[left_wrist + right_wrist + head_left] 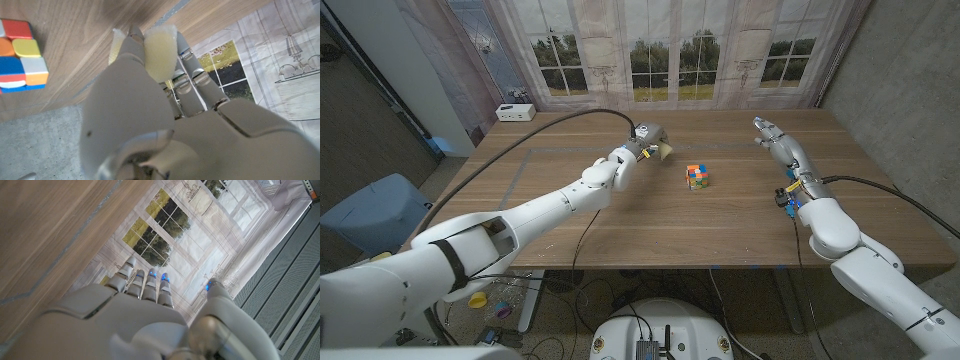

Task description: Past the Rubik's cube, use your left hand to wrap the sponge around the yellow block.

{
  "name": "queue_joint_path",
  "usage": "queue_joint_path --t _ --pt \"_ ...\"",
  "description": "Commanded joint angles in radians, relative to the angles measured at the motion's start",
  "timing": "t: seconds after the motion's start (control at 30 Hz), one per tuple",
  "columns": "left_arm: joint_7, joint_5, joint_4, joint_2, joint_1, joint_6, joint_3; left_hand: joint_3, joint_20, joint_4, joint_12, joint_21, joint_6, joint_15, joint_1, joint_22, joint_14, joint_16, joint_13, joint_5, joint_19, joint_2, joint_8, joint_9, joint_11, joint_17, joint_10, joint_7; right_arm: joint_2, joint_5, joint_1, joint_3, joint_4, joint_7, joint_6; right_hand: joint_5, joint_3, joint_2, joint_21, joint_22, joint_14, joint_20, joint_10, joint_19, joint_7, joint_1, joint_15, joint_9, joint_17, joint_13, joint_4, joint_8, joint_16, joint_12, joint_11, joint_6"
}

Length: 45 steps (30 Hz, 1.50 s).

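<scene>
- Nearest the camera in the head view, both arms come in from the bottom corners, the left sweeping up toward two o'clock and the right angling in toward eleven o'clock.
- The right hand [782,143] sits near the wooden table's [720,230] right side, fingers stretched out toward the far edge and holding nothing. In the right wrist view the right hand [150,305] shows its fingers [150,282] straight and slightly apart, pointing at the window-print curtain.
- Mid-table, the Rubik's cube [697,177] stands alone, touched by neither hand. It shows again in the left wrist view [20,55], well apart from the fingers.
- At about ten o'clock from the cube, a little farther out, the left hand [642,147] grips the sponge [665,151], which pokes out pale yellow toward the cube.
- In the left wrist view the left hand [150,115] has fingers closed on the sponge [160,52], the soft piece pinched and curving over a finger.
- Whether the yellow block sits inside the sponge, I cannot tell.
- Farthest out, a small white box [515,112] rests at the table's far left corner.
</scene>
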Motion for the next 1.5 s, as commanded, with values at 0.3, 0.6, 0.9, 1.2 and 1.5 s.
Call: queue_joint_path --t 0.3,0.6,0.9,1.2,1.5 --pt "0.03 -0.1 -0.144 0.051 0.096 0.015 -0.125 0.004 -0.091 0.007 0.003 0.024 0.081 -0.067 0.073 0.002 0.084 -0.006 0.092 -0.01 -0.01 0.08 -0.001 0.002 0.04 0.004 0.13 0.083 -0.012 0.021 0.053 -0.036 0.035 0.001 -0.025 -0.002 0.006 0.002 0.002 0.004 0.009 0.008 0.007 0.004 -0.009 0.016 -0.005 0.005 0.0 0.002 -0.006 0.003 -0.002 0.001 -0.003 0.008" --pt "0.055 -0.2 -0.213 0.075 0.163 0.006 -0.206 0.004 -0.09 0.007 0.001 0.033 0.083 -0.067 0.074 0.001 0.086 -0.007 0.097 -0.015 -0.012 0.08 -0.001 0.003 0.044 0.005 0.133 0.082 -0.013 0.043 0.081 -0.053 0.065 0.011 -0.025 -0.003 0.008 0.004 0.002 0.004 0.01 0.008 0.007 0.004 -0.008 0.021 -0.004 0.005 0.0 0.002 -0.01 0.004 -0.003 0.0 -0.006 0.01" --pt "0.105 -0.254 -0.262 0.097 0.218 -0.017 -0.257 0.006 -0.09 0.008 -0.005 0.048 0.082 -0.066 0.075 0.0 0.091 -0.009 0.102 -0.022 -0.018 0.08 -0.002 0.004 0.051 0.005 0.135 0.082 -0.014 0.061 0.102 -0.067 0.087 0.014 -0.024 -0.004 0.011 0.007 0.002 0.004 0.01 0.007 0.008 0.004 -0.008 0.024 -0.005 0.006 0.0 0.002 -0.011 0.004 -0.002 0.0 -0.009 0.012" --pt "0.151 -0.299 -0.33 0.118 0.286 -0.007 -0.311 0.007 -0.09 0.009 -0.009 0.058 0.083 -0.066 0.075 -0.002 0.093 -0.011 0.106 -0.026 -0.022 0.08 -0.002 0.005 0.044 0.006 0.136 0.083 -0.013 0.079 0.128 -0.087 0.115 0.029 -0.017 -0.005 0.013 0.009 0.002 0.004 0.01 0.007 0.009 0.004 -0.007 0.025 -0.005 0.006 0.001 0.002 -0.012 0.004 -0.002 0.0 -0.006 0.013" --pt "0.185 -0.366 -0.37 0.13 0.343 -0.035 -0.365 0.008 -0.09 0.008 -0.014 0.069 0.083 -0.067 0.076 -0.003 0.092 -0.014 0.11 -0.029 -0.028 0.079 -0.003 0.006 0.049 0.006 0.135 0.083 -0.013 0.097 0.152 -0.107 0.14 0.044 -0.012 -0.006 0.013 0.009 0.001 0.005 0.009 0.024 0.007 -0.001 -0.009 0.024 -0.005 0.006 0.002 0.002 -0.012 0.003 -0.003 0.0 -0.009 0.012"
